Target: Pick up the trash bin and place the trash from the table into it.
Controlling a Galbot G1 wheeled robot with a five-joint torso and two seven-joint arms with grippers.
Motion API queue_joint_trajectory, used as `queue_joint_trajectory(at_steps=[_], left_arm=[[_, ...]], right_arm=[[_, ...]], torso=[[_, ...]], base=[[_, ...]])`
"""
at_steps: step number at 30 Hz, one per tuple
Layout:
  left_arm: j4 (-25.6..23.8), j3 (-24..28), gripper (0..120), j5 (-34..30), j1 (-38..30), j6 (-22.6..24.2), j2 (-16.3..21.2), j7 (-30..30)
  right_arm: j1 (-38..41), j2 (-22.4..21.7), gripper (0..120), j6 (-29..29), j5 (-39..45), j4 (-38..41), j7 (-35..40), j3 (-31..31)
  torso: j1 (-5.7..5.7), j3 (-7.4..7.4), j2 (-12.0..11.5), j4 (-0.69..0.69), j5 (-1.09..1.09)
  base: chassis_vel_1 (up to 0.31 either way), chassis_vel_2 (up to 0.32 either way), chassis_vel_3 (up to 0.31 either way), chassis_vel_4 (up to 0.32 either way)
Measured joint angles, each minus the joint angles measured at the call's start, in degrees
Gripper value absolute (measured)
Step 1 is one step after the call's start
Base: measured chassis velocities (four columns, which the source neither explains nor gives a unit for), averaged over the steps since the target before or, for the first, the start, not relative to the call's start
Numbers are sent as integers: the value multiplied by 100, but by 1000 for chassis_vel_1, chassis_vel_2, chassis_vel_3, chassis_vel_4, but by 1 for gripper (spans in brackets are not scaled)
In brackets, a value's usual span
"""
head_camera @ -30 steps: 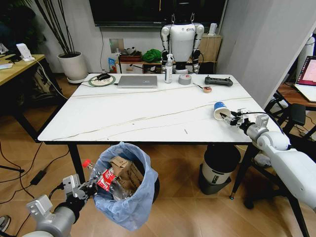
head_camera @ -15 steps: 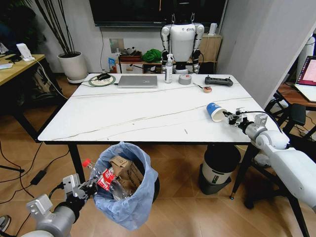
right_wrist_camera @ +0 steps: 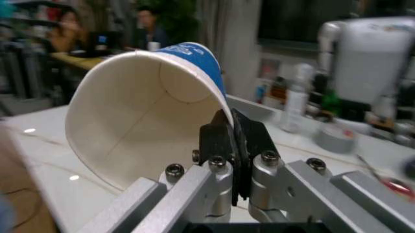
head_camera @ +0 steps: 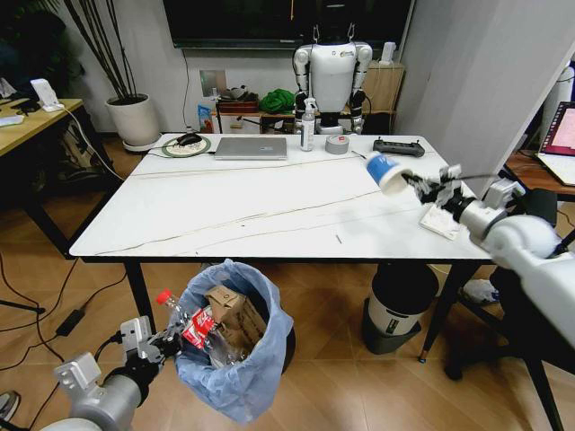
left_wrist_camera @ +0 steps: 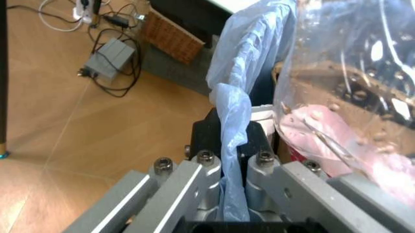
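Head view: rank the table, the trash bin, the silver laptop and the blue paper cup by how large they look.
1. the table, by far the largest.
2. the trash bin, though it sits nearer the camera, which inflates it.
3. the silver laptop, farther away, so it looks smaller.
4. the blue paper cup, held by the right gripper.

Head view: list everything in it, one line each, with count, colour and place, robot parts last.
table: 1, white marble-look, centre
trash bin: 1, dark with blue bag, below the table's near edge
trash: several pieces, red, brown, clear, in the bin
paper cup: 1, blue and white, lifted above the table's right side
laptop: 1, silver, far edge
tape roll: 1, grey, far edge
spray bottle: 1, white, far edge
left gripper: shut on the bag rim
right gripper: shut on the cup rim
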Motion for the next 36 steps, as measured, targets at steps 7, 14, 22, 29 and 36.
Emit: queue_joint_trajectory(at_steps=[7, 14, 22, 29, 36], left_arm=[[136, 194, 0, -162, -241, 3, 304, -41], [251, 569, 0, -143, -374, 5, 451, -37], [301, 708, 0, -115, -433, 7, 486, -35], [325, 878, 0, -121, -496, 16, 491, -30], [418, 1150, 0, -340, -792, -68, 808, 15]], right_arm=[[221, -957, 0, -91, 627, 1946, -28, -379], [237, -1393, 0, -444, 122, 3103, 228, -1322], [180, -1351, 0, -902, -200, 3315, 371, -1603], [204, -1251, 0, -934, -298, 3305, 307, -1715], [286, -850, 0, -696, -478, 3115, 236, -2029]], torso=[[0, 0, 0, 2, -3], [0, 0, 0, 1, 3], [0, 1, 0, 3, 3], [0, 1, 0, 1, 2], [0, 1, -2, 2, 3]], base=[[0, 0, 0, 0], [0, 0, 0, 0], [0, 0, 0, 0], [0, 0, 0, 0], [0, 0, 0, 0]])
